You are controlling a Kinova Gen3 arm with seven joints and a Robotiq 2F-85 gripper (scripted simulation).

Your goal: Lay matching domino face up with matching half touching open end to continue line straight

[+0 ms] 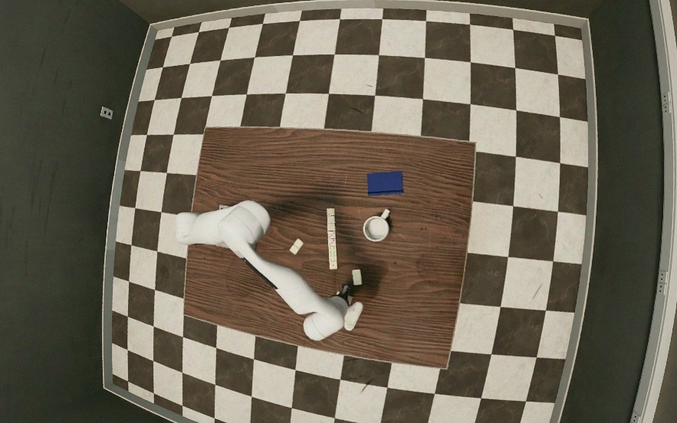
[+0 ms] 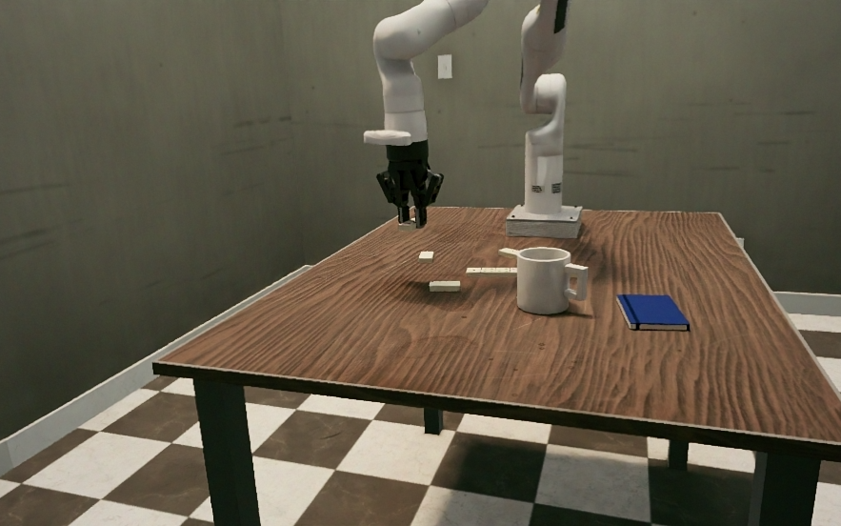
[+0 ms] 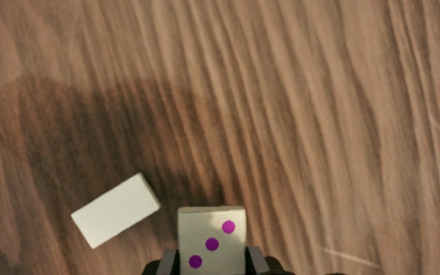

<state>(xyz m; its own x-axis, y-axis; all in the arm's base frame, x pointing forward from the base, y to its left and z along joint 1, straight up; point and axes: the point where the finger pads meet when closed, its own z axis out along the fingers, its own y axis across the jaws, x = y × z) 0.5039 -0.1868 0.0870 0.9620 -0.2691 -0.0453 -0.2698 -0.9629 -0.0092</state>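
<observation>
My gripper point(image 1: 345, 290) point(image 2: 411, 218) point(image 3: 212, 263) is shut on a domino point(image 2: 406, 226) point(image 3: 200, 224), held well above the table; the half in the wrist view shows three magenta pips in a diagonal, and its other half is hidden. The domino line point(image 1: 333, 256) point(image 2: 491, 270) lies straight; its lower end in the top view seems to show one pip, the upper end is too small to read. A blank-topped domino point(image 1: 357, 277) point(image 2: 444, 286) point(image 3: 115, 210) lies near that lower end. Another domino point(image 1: 297, 246) point(image 2: 508, 252) lies left of the line, and one pale domino point(image 2: 426, 256) lies beyond.
A white mug point(image 1: 376, 228) point(image 2: 543, 280) stands right of the line in the top view, its handle pointing away from the gripper. A blue notebook point(image 1: 385, 183) point(image 2: 651, 312) lies beyond it. The arm hides part of the wooden table point(image 1: 409, 326) point(image 2: 345, 339) in the top view.
</observation>
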